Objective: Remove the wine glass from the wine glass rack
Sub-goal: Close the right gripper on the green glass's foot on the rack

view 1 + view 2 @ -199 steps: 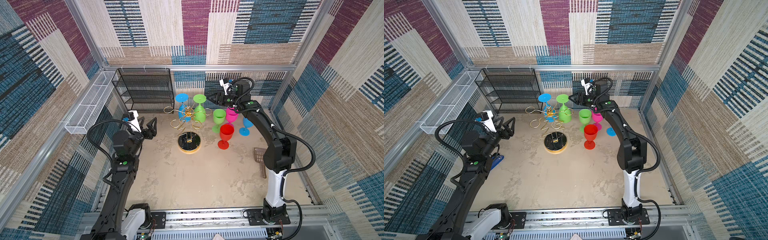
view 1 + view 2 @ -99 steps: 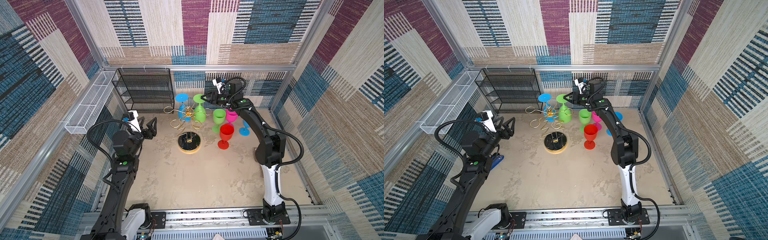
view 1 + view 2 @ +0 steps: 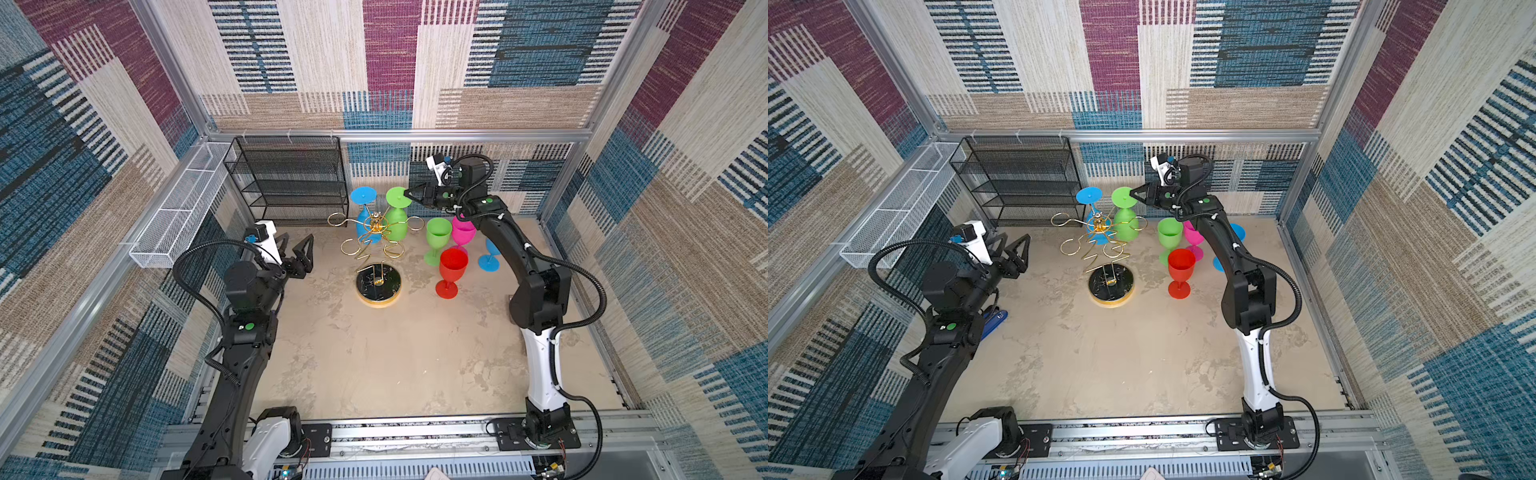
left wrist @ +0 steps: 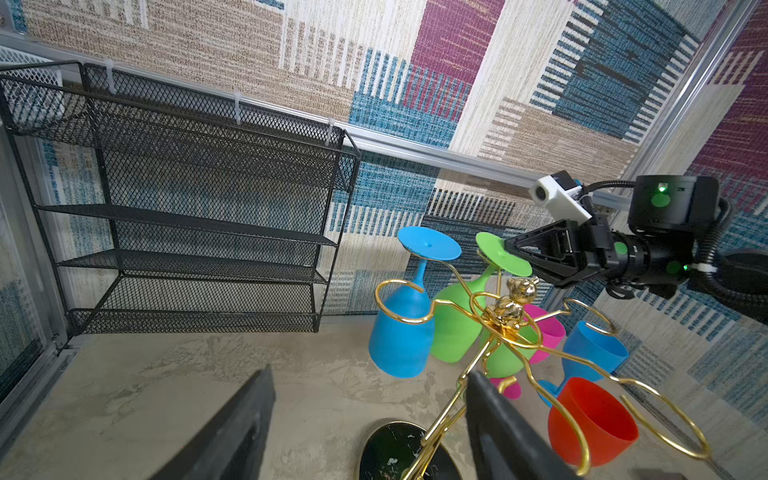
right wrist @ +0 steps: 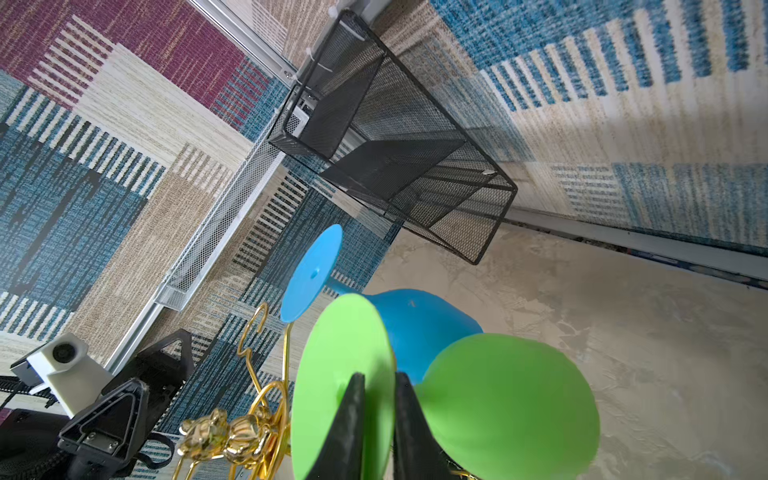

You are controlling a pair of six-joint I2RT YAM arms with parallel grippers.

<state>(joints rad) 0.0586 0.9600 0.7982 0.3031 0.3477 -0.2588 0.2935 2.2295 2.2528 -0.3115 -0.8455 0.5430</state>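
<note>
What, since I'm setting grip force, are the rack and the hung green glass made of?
The rack: probably thin metal wire, polished gold; it glints. The green glass: likely plastic, opaque and matte; even colour, no see-through, no sharp reflections.

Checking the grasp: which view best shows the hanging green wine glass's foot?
The right wrist view: the green wine glass's foot is large, with the jaws of the right gripper pinching its edge. The left wrist view shows it smaller, from the side. In both top views it is a tiny disc.
</note>
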